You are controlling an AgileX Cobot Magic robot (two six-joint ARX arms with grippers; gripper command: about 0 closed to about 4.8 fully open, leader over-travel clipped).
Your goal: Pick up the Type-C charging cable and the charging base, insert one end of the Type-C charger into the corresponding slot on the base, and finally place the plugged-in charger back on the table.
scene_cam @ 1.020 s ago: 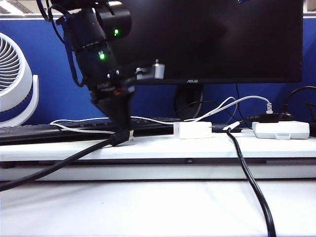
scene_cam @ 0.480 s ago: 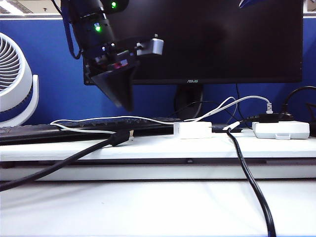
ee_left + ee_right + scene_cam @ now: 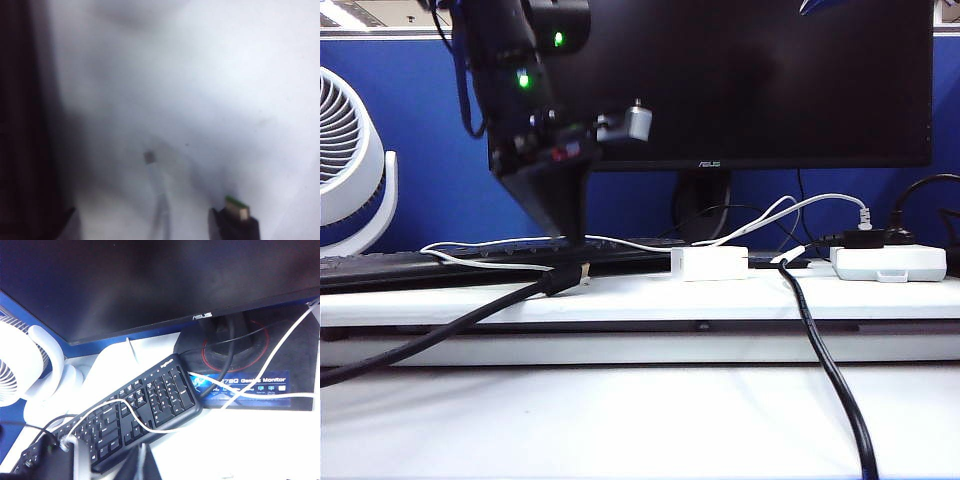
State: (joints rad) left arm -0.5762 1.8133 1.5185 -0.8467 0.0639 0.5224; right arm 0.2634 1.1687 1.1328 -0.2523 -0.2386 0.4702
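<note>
Above the left part of the raised shelf, the left claw (image 3: 563, 215) is poised tip-down over the Type-C charging cable (image 3: 500, 243), its jaws seemingly parted and nothing held, though blur obscures them. The right claw is out of view, shut. The cable's small plug (image 3: 149, 157) is seen lying free on the bench (image 3: 640, 420), near a black gold-tipped plug (image 3: 570, 277). The charging base (image 3: 710, 263) sits mid-shelf. Picking up the cable is judged in hand; a precise descent onto that plug is called for.
</note>
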